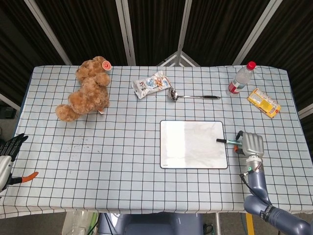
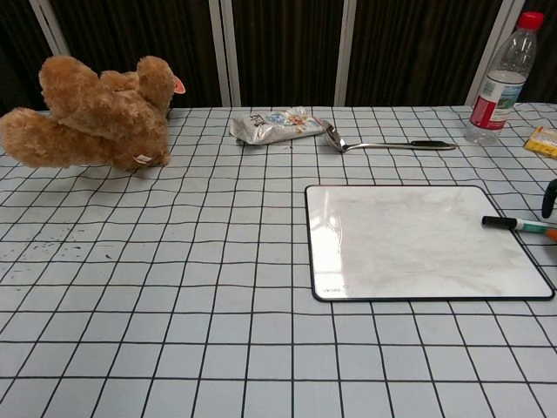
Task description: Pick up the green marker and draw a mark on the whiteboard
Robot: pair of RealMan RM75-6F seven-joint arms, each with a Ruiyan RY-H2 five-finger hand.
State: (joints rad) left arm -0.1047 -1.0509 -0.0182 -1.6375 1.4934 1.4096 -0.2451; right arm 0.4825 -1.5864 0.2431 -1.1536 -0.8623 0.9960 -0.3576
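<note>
The green marker (image 1: 226, 141) (image 2: 515, 225) lies flat with its black cap on the right edge of the whiteboard (image 1: 193, 144) (image 2: 418, 239); its tail sticks out over the tablecloth. My right hand (image 1: 250, 143) hovers just right of the marker's tail, fingers reaching out nearly level and holding nothing. The chest view catches only a dark fingertip (image 2: 549, 198) at the right border, above the marker, and the orange thumb tip by its tail. My left hand (image 1: 11, 146) rests off the table's left edge, its dark fingers spread and empty.
A spoon (image 1: 192, 96) and a snack packet (image 1: 150, 84) lie beyond the board. A water bottle (image 1: 241, 78) and a yellow packet (image 1: 263, 102) are at the back right. A teddy bear (image 1: 86, 90) lies at the back left.
</note>
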